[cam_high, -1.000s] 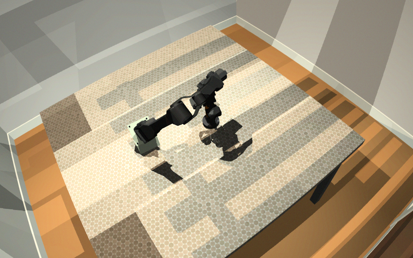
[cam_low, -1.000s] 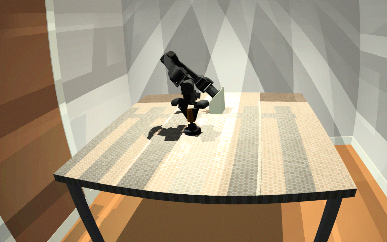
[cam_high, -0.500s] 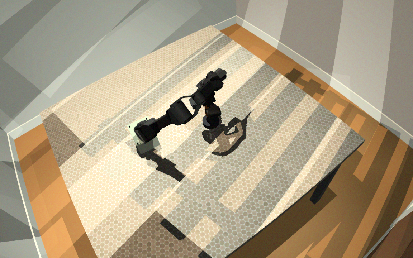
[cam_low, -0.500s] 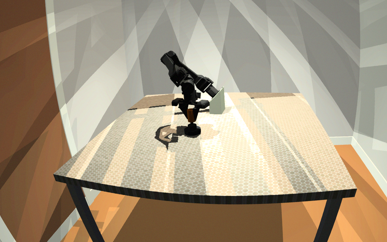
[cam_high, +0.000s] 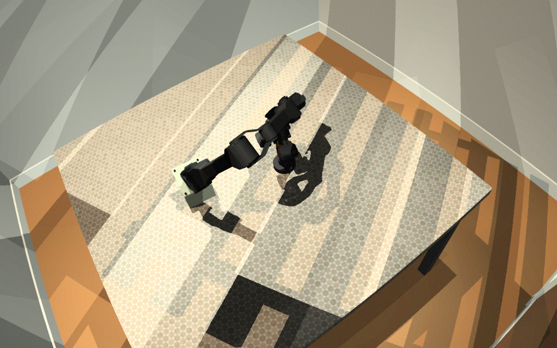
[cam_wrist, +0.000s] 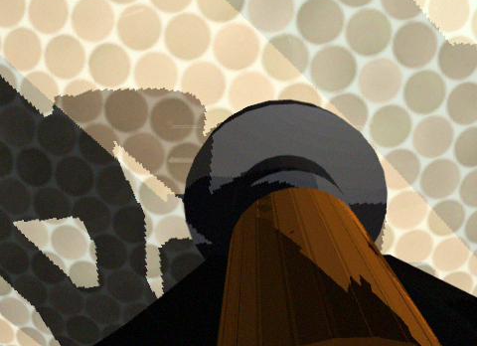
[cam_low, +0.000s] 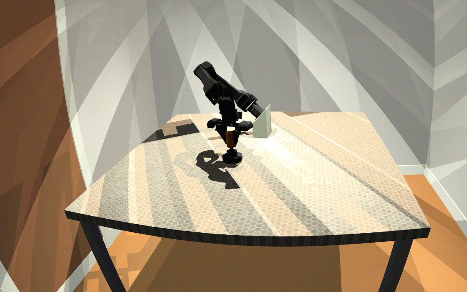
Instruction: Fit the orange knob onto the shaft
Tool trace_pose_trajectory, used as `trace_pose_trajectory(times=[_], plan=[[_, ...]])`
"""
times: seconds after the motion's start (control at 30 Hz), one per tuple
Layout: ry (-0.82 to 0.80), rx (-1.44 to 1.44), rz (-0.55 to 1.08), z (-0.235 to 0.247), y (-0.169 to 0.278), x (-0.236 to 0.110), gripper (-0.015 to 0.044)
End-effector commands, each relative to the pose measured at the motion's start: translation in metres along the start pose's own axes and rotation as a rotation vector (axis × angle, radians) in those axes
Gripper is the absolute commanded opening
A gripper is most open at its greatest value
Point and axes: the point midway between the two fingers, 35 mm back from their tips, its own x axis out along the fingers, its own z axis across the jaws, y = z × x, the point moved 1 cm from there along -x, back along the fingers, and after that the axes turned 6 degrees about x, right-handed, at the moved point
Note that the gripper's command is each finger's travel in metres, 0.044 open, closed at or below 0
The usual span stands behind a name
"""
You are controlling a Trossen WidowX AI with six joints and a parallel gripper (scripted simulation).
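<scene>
The orange knob (cam_high: pixel 277 146) (cam_low: pixel 230 138) (cam_wrist: pixel 312 286) is a ribbed cylinder held upright between my fingers. My gripper (cam_high: pixel 280 146) (cam_low: pixel 230 133) is shut on it and points straight down. The round dark pedestal (cam_high: pixel 283 165) (cam_low: pixel 232 157) (cam_wrist: pixel 292 130) stands on the table directly under the knob. In the exterior view a short dark stretch of shaft (cam_low: pixel 231 148) shows between the knob's lower end and the pedestal, so the knob sits above the pedestal top. In the wrist view the knob covers the shaft, and its flat side is hidden.
The arm's pale green base block (cam_high: pixel 197 198) (cam_low: pixel 263 125) stands on the table behind the pedestal. The dotted table top (cam_high: pixel 358 207) (cam_low: pixel 300 188) ends in an edge at the front. Tall solid walls (cam_high: pixel 445 101) surround the floor.
</scene>
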Motion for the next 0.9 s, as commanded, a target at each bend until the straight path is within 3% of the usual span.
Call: trace_pose_trajectory(times=[0.0, 0.6, 0.87], plan=[[0.003, -0.002, 0.005, -0.0018, 0.0005, -0.0004, 0.0], [0.003, -0.002, 0.005, 0.0014, 0.0009, -0.0032, 0.0], [0.003, -0.211, 0.005, 0.0002, 0.0028, -0.0027, 0.0]])
